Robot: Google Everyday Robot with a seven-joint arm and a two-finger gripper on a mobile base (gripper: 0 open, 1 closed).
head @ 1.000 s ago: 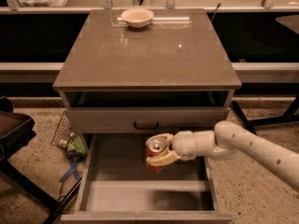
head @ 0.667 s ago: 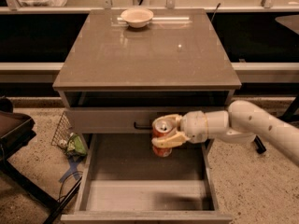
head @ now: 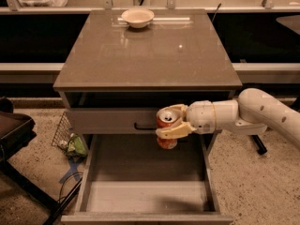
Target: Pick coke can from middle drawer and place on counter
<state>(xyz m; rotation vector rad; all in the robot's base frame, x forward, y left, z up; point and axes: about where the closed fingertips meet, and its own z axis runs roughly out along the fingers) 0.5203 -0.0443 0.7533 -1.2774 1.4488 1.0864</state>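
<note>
My gripper (head: 169,122) is shut on the coke can (head: 166,129), a red can with a silver top, held upright. It hangs above the back of the open middle drawer (head: 145,198), level with the narrow drawer front with the black handle (head: 112,121). The drawer's grey floor below is bare. The counter (head: 150,50) is the glossy grey-brown slab above and behind the can. My white arm (head: 253,114) reaches in from the right.
A white bowl (head: 137,18) sits at the counter's back edge. A wire basket with green items (head: 70,142) stands on the floor left of the cabinet. A dark chair (head: 14,135) is at the far left.
My gripper has lifted the can up out of the drawer, from near its floor to the height of the upper drawer front, and moved slightly right.
</note>
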